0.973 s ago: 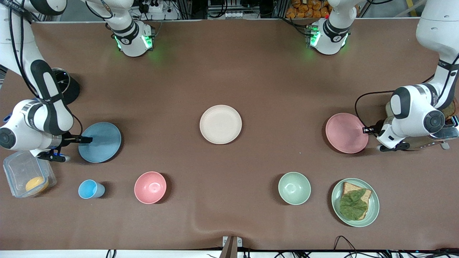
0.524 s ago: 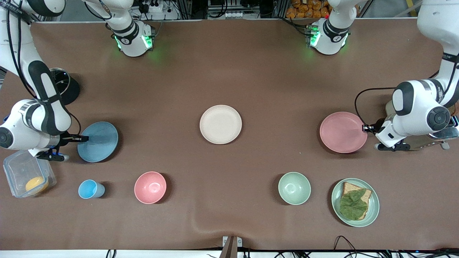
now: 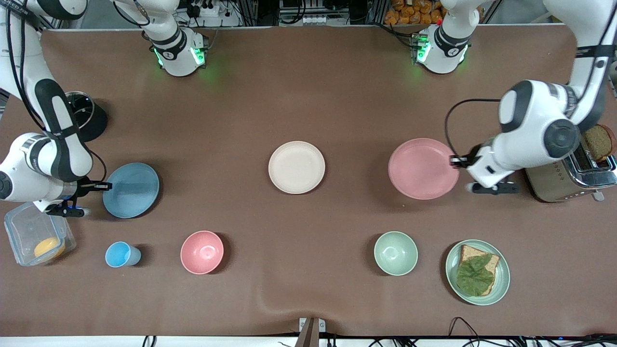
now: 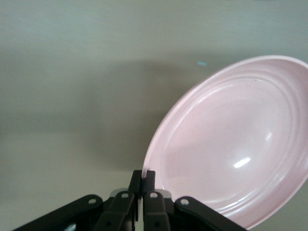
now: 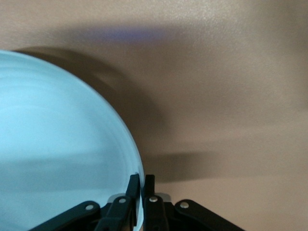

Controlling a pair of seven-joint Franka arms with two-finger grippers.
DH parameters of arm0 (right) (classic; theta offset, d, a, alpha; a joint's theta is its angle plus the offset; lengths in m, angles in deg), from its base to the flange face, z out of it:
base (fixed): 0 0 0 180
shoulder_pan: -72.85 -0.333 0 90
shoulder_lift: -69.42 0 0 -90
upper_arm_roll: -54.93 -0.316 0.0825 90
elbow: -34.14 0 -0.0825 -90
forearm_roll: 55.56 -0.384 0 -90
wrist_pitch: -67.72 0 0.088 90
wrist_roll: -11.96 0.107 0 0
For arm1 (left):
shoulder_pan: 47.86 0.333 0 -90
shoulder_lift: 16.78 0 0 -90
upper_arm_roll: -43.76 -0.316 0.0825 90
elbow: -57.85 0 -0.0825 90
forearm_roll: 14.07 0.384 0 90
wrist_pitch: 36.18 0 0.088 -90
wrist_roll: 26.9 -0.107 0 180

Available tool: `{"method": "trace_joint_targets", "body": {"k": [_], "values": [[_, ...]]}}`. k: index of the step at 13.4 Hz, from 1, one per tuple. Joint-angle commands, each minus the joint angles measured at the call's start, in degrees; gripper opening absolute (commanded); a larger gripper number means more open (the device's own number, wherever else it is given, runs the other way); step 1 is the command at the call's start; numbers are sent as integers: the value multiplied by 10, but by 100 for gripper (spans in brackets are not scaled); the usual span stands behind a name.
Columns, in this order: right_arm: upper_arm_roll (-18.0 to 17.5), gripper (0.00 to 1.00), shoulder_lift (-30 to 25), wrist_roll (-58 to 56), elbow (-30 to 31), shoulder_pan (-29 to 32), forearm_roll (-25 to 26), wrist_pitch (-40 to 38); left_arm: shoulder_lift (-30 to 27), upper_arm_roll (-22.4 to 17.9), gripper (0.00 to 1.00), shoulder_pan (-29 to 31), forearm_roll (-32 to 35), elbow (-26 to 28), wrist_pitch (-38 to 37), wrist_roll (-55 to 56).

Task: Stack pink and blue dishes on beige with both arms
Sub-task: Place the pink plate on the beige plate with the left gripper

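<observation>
Front view: left gripper (image 3: 455, 161) pinches the pink plate (image 3: 422, 168) by its rim, lifted over the table beside the beige plate (image 3: 296, 167); right gripper (image 3: 103, 185) nips the blue plate (image 3: 131, 190), fingertips barely visible. Left wrist view: fingers (image 4: 136, 181) clamp the rim. Right wrist view: the plate runs off-frame.

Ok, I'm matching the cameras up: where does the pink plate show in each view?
Front view: pink plate between the beige plate and the toaster, its rim pinched by the left gripper.
Left wrist view: pink plate, tilted, fills much of the picture.
Right wrist view: not in it.
Shared landmark: the left gripper on its rim.
</observation>
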Motion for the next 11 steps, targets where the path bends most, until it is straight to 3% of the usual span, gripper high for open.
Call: {"method": "trace_joint_targets", "body": {"k": [1,4,8,11], "values": [[-9,0,-19,-17,6,5,7,-13,28,68,0,-10,-10,-8,16,126],[-10,0,-37,-62,-3,10,6,-20,56,81,0,-98,-10,-8,69,264],[-20,0,-50,-74,-77,4,-10,-147,111,80,0,-194,-3,-6,152,394],[-34,0,-48,-97,-104,3,-125,-263,150,79,0,-224,-2,-1,212,414]]}}
